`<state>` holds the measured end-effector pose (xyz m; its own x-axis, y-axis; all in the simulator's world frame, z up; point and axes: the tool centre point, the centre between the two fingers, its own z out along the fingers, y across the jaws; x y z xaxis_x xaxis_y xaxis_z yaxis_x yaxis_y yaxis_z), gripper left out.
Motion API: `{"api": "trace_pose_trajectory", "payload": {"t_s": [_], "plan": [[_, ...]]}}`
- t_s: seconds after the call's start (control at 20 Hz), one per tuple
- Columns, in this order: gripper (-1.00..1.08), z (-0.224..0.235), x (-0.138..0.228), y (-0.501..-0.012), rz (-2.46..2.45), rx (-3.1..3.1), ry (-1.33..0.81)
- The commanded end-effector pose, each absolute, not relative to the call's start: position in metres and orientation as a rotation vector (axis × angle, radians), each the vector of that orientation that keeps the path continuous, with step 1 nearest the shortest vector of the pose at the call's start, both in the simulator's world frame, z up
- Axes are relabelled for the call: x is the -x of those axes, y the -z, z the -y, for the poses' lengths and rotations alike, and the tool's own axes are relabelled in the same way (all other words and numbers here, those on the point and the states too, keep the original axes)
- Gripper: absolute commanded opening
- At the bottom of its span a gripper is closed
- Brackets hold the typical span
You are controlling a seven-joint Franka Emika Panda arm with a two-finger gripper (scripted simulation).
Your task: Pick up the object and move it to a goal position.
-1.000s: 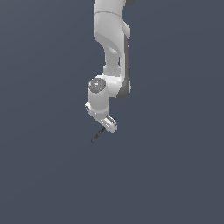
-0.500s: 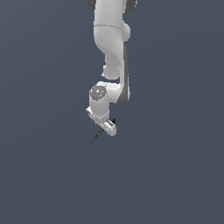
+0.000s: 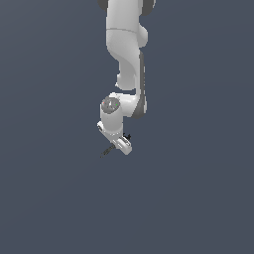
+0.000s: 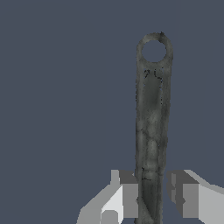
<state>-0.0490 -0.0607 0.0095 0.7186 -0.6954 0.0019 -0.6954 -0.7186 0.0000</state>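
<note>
1. Closest to your wrist camera, you see the two fingers (image 4: 130, 199) of the gripper (image 4: 153, 201), pale grey blocks with darker inner faces, standing on either side of the stick.
2. The fingers are spread: one inner face lies right against the stick's edge, while a narrow strip of background shows between the stick and the other finger, so you cannot call it a firm pinch.
3. The object (image 4: 152, 131) is a dark grey-black stick, flat and mottled, running between the fingers and away from the camera. Its near end is cut off by the frame edge.
4. At the stick's far end you see a round hole with a ring of material around it, and the blue-grey surface (image 4: 65, 87) shows through the hole.
5. In the exterior view, the gripper (image 3: 118, 144) sits low at the end of the white arm (image 3: 126, 59), which comes down from the 12 o'clock edge of the frame.
6. There the object (image 3: 107, 151) shows as a thin dark sliver poking out from the gripper toward 8 o'clock, half hidden by the white hand.
7. You cannot tell from either view whether the stick lies on the surface (image 3: 49, 198) or is clear of it.
8. Beyond the arm, the plain surface fills the frame.
</note>
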Motion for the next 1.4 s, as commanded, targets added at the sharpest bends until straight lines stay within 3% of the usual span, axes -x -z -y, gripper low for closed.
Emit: {"api": "trace_pose_trajectory", "payload": {"t_s": [0.0,0.65,1.35], "plan": [[-1.0,0.057,0.049,-0.007,1.171,-2.915,0.0],[-1.0,0.049,0.057,-0.041,1.178,-2.913,-0.002],[-1.0,0.009,0.084,-0.154,1.177,-2.913,-0.001]]}}
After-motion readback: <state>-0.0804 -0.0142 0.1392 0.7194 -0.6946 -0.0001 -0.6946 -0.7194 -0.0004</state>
